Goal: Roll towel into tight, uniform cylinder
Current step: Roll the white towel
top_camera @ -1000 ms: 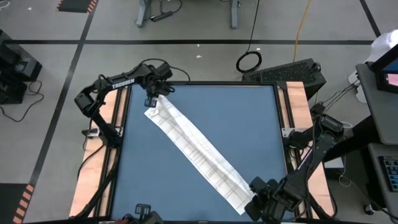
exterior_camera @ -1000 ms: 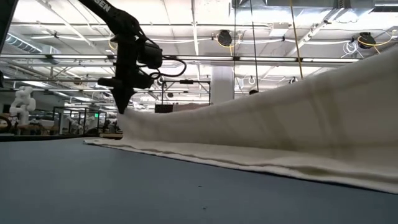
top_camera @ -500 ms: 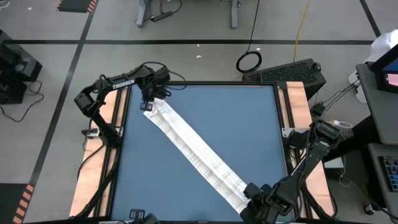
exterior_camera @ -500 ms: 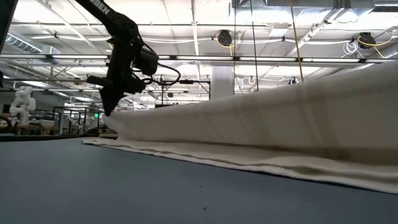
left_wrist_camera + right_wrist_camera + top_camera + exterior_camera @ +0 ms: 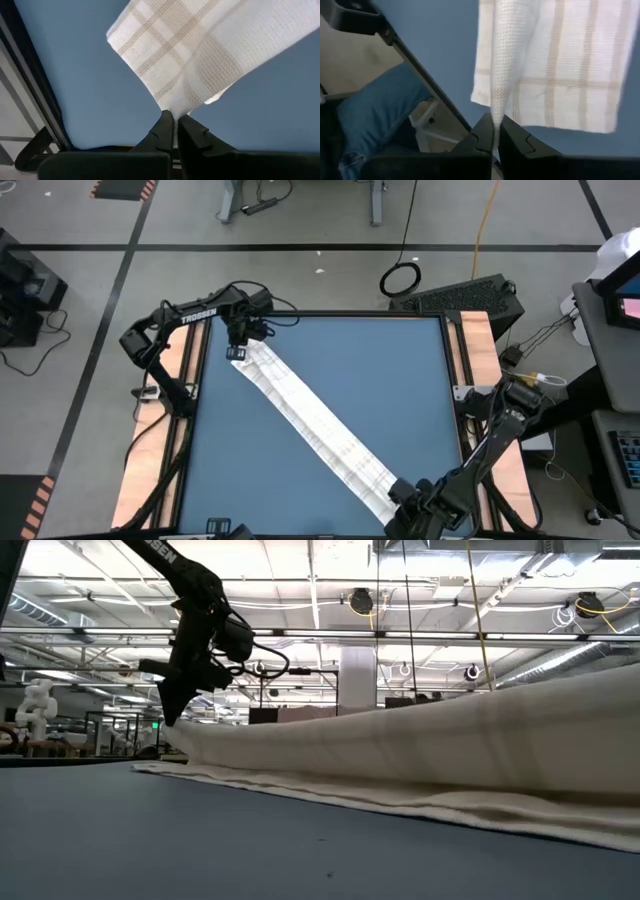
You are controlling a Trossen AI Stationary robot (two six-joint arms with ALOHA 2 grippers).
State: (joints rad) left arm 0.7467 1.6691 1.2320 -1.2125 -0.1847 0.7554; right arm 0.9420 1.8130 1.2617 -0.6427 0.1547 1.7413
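The white towel (image 5: pixel 315 430) with faint grid lines is stretched as a long narrow band across the blue table (image 5: pixel 400 370), from far left to near right. In the low view the towel (image 5: pixel 420 765) sags to the table along its lower edge. My left gripper (image 5: pixel 238 350) is shut on its far-left end, above the table. My right gripper (image 5: pixel 405 502) is shut on its near-right end at the table's near edge. My left gripper pinches a bunched fold at the towel's far-left end (image 5: pixel 176 109) between its two fingers. The end is lifted off the table and the cloth runs away from the fingers drawn taut. My right gripper pinches a gathered fold at the towel's near-right end (image 5: pixel 496 116) between its two fingers. The loose corner (image 5: pixel 570 110) hangs beside the fold, and the cloth runs away from the fingers.
Wooden side rails (image 5: pixel 175 360) flank the table left and right. A person's leg in blue jeans (image 5: pixel 375 110) shows beyond the table's near edge in the right wrist view. Bare blue table lies on either side of the towel band.
My left gripper has moved a little left and slightly toward the near edge, and my right gripper toward the near edge and slightly left, both still shut on the towel. The towel has been drawn longer and narrower between them.
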